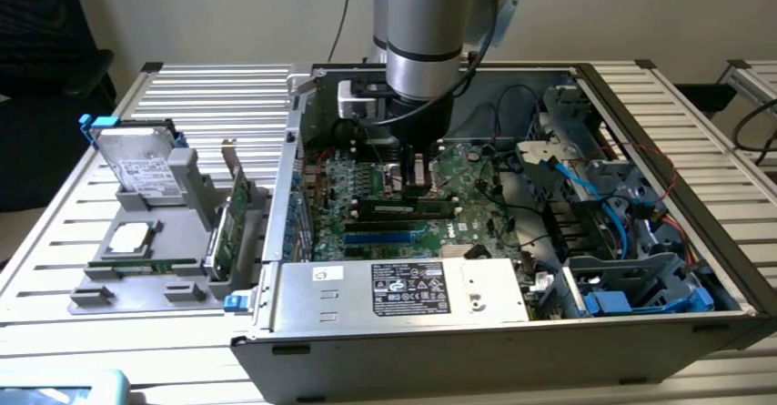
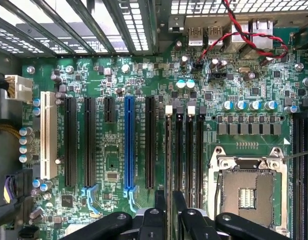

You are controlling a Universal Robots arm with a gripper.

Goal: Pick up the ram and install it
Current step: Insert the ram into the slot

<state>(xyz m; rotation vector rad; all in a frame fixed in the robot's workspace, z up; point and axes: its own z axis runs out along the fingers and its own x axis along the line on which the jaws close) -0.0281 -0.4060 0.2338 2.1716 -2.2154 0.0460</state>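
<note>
- A big grey and blue robot arm [image 1: 419,50] reaches down into an open computer case [image 1: 680,241] that lies on a table of metal slats [image 1: 206,96].
- The claw [image 1: 416,191] [image 2: 170,205] is low over the green board [image 1: 377,187] [image 2: 113,165] inside the case.
- The claw is narrow. Its black fingers [image 2: 159,215] are part open on either side of the top edge of the ram [image 1: 407,209].
- The ram is a long thin stick with a pale label. It sits level, right under the claw, near the middle of the board.
- The ram is lined up along the long black slots [image 2: 190,160]. I cannot tell if it is pushed all the way in.
- Next to those slots is a square metal socket [image 2: 246,192]. On the other side stands a long blue slot [image 2: 128,145].
- A red and black twisted wire [image 2: 234,35] runs across the edge of the board.
- A grey metal box with a label [image 1: 407,287] sits at the front of the case.
- Blue cables [image 1: 583,182] hang at the exterior view's right.
- Outside the case, at the exterior view's left, a grey tray [image 1: 122,291] holds a hard drive [image 1: 140,164] standing up.
- A tall green card [image 1: 237,209] stands on the tray, at the side near the case.
</note>
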